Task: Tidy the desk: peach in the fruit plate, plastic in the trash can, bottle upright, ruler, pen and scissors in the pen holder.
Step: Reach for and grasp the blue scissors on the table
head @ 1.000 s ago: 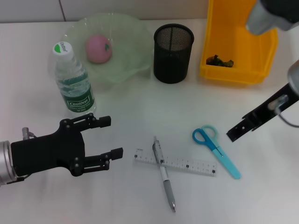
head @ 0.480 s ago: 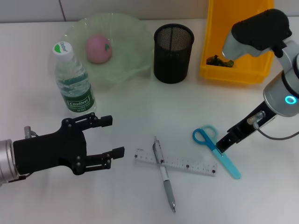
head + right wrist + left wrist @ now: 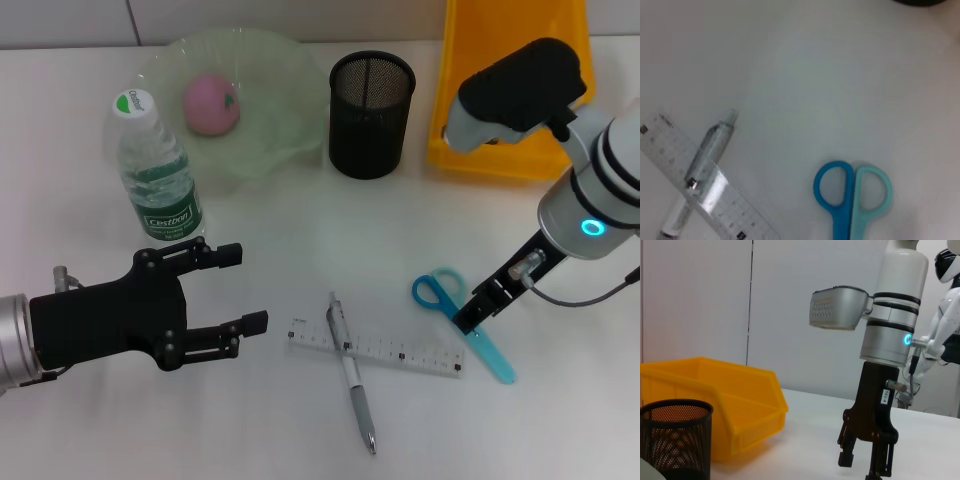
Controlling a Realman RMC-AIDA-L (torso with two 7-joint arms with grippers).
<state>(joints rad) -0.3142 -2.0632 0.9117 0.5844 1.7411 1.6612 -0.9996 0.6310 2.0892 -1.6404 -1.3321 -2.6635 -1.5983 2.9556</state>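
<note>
The right gripper (image 3: 472, 322) is poised over the scissors (image 3: 462, 323) while the left gripper (image 3: 243, 288) is held spread above the desk (image 3: 300, 240).

Nearest the robot, a clear ruler is laid across a pen, the two touching where they cross. Just beside them on the right lie the blue scissors, over whose middle the right gripper is lowered, its fingers parted wide in the left wrist view. The left gripper, fingers wide apart and holding nothing, is seen well apart from these, near the upright bottle (image 3: 155, 168). Farther back, the peach (image 3: 210, 103) is seen in the green fruit plate (image 3: 280, 130), with the black pen holder (image 3: 371, 100) beside it and the yellow bin (image 3: 465, 140) at the far right.
</note>
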